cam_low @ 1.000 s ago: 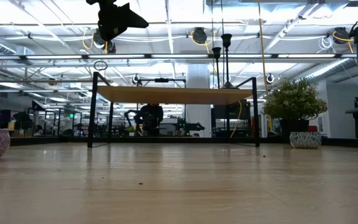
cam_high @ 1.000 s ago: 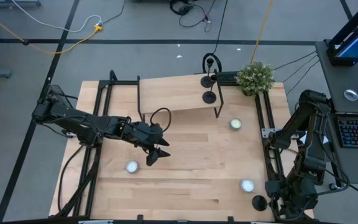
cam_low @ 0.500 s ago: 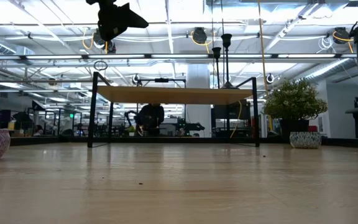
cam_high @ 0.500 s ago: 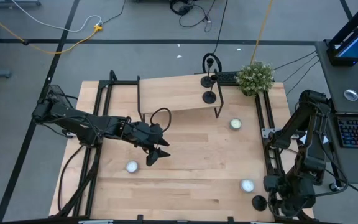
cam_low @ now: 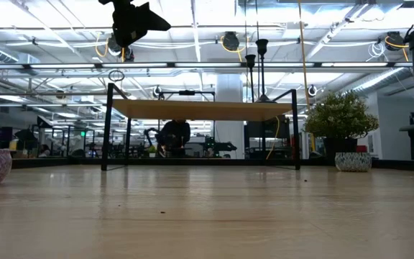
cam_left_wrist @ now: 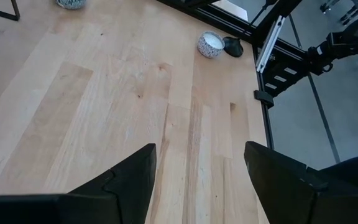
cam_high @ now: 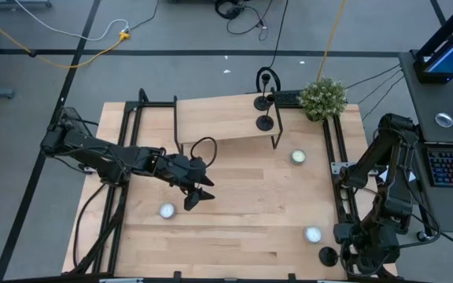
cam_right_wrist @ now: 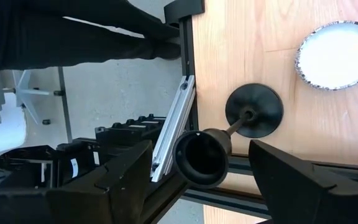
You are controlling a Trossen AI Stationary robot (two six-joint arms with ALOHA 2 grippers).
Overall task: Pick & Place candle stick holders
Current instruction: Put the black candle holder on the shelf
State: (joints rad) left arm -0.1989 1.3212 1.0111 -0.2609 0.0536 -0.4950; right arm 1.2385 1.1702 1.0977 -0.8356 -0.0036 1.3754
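One black candle stick holder (cam_right_wrist: 254,110) stands on its disc base at the table's near right corner (cam_high: 328,255), next to a white tealight (cam_right_wrist: 337,55). My right gripper (cam_right_wrist: 201,186) hovers above it, open, with a finger on either side of the cup top (cam_right_wrist: 202,157) and touching nothing. Two more holders (cam_high: 262,102) (cam_high: 265,123) stand on the raised wooden shelf (cam_high: 226,118) at the far side. My left gripper (cam_high: 199,194) hangs open over the table's middle left, holding nothing (cam_left_wrist: 197,180).
Tealights lie at the near left (cam_high: 167,210), right of the shelf (cam_high: 298,157) and near right (cam_high: 313,234). A potted plant (cam_high: 322,98) stands at the far right corner. Black frame rails (cam_high: 340,196) run along both sides. Bare wood lies in the middle.
My right gripper has tipped a little over the near right holder. Everything else has kept still.
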